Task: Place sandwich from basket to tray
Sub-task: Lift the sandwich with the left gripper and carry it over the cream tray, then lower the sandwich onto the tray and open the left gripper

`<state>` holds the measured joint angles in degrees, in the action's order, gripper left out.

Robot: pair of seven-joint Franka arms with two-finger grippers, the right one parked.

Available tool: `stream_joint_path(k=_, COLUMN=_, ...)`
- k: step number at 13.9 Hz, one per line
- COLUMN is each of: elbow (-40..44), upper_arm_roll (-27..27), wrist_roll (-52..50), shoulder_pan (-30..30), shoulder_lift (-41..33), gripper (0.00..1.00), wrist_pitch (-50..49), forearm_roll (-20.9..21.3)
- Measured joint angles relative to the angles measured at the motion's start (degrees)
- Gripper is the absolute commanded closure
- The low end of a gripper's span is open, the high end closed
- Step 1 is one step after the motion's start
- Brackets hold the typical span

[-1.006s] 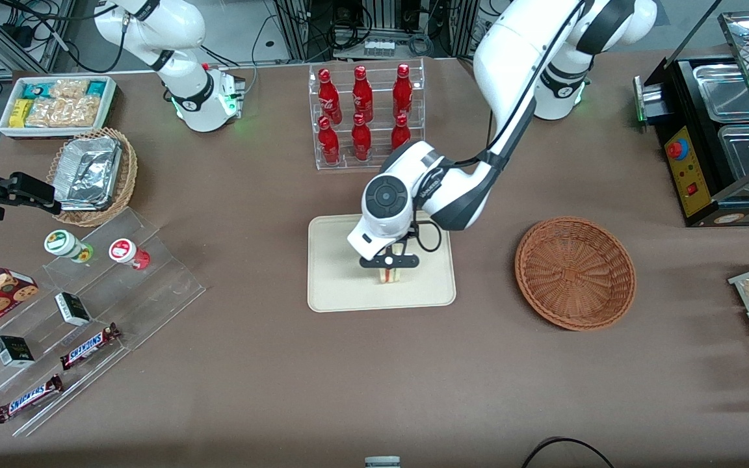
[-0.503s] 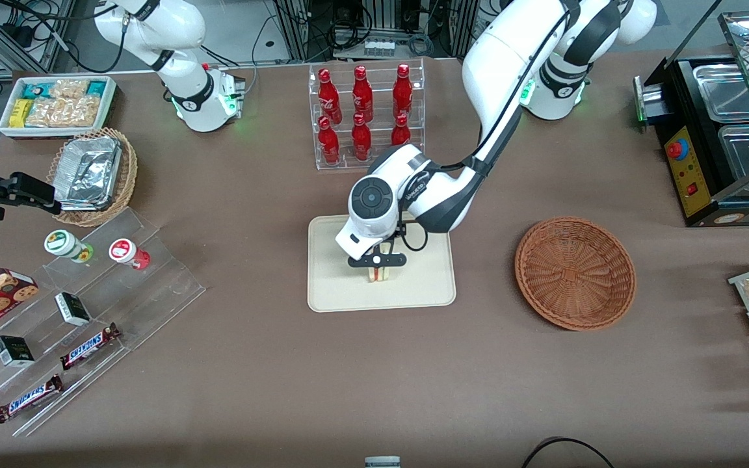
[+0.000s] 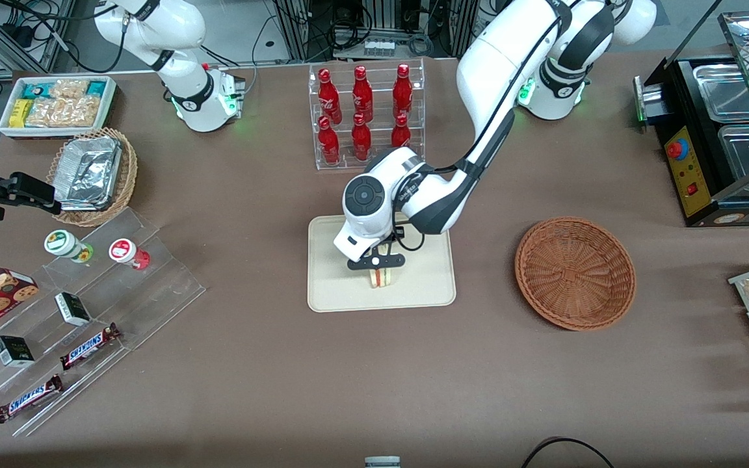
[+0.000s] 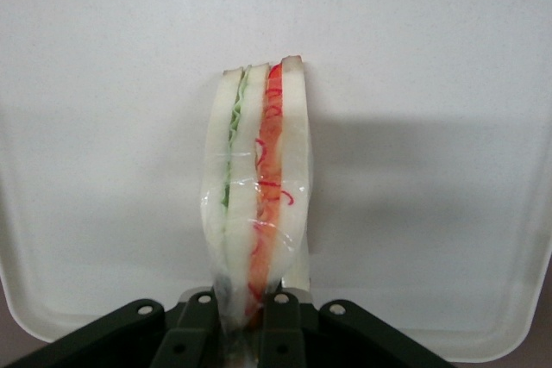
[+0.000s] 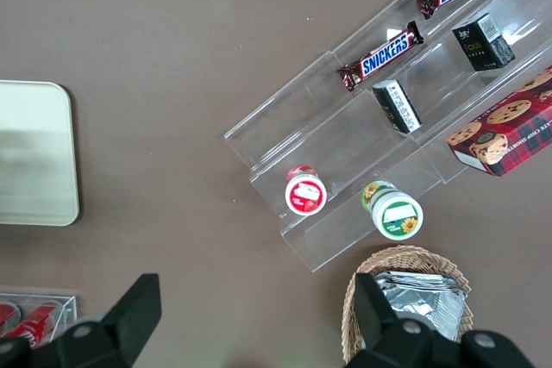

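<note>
My left gripper [image 3: 380, 266] hangs over the cream tray [image 3: 332, 286], shut on the sandwich [image 3: 381, 278]. In the left wrist view the wrapped sandwich [image 4: 259, 204] is a pale wedge with green and red filling. It stands on edge between the black fingers [image 4: 283, 329] of the gripper [image 4: 246, 321], low above the tray [image 4: 431, 84]. Whether it touches the tray I cannot tell. The reddish-brown wicker basket [image 3: 575, 273] sits beside the tray toward the working arm's end, with nothing in it.
A clear rack of red bottles [image 3: 365, 117] stands just farther from the camera than the tray. Toward the parked arm's end are a stepped acrylic shelf of snacks [image 3: 88, 305], a tan basket of foil containers [image 3: 91, 175] and a white snack bin [image 3: 56, 104]. A black appliance [image 3: 719, 149] stands at the working arm's end.
The gripper has carried the sandwich a short way across the tray toward the parked arm's end. The basket has not moved.
</note>
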<state>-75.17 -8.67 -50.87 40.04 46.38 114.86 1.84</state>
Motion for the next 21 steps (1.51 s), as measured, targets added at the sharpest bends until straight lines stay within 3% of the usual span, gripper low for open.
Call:
stream_joint_path(k=3, elbow=0.2, upper_arm_roll=0.0, wrist_roll=-0.2, shoulder_pan=0.2, shoulder_lift=0.0, gripper=1.0, wrist_pitch=0.0, forearm_roll=0.1)
stream_joint_path(k=4, elbow=0.2, upper_arm_roll=0.0, wrist_roll=-0.2, shoulder_pan=0.2, shoulder_lift=0.1, gripper=0.88, wrist_pitch=0.0, forearm_roll=0.3)
stream_joint_path(k=8, elbow=0.2, upper_arm_roll=0.0, wrist_roll=-0.2, shoulder_pan=0.2, shoulder_lift=0.4, gripper=0.01, wrist_pitch=0.5, forearm_roll=0.4)
stream_joint_path(k=17, elbow=0.9, upper_arm_roll=0.0, wrist_roll=-0.2, shoulder_pan=0.2, shoulder_lift=0.7, gripper=0.0, wrist_pitch=0.9, forearm_roll=0.5)
stream_joint_path(k=21, elbow=2.9, upper_arm_roll=0.1, wrist_roll=0.3, shoulder_pan=0.0, shoulder_lift=-2.5, gripper=0.0, wrist_pitch=-1.5, forearm_roll=0.5)
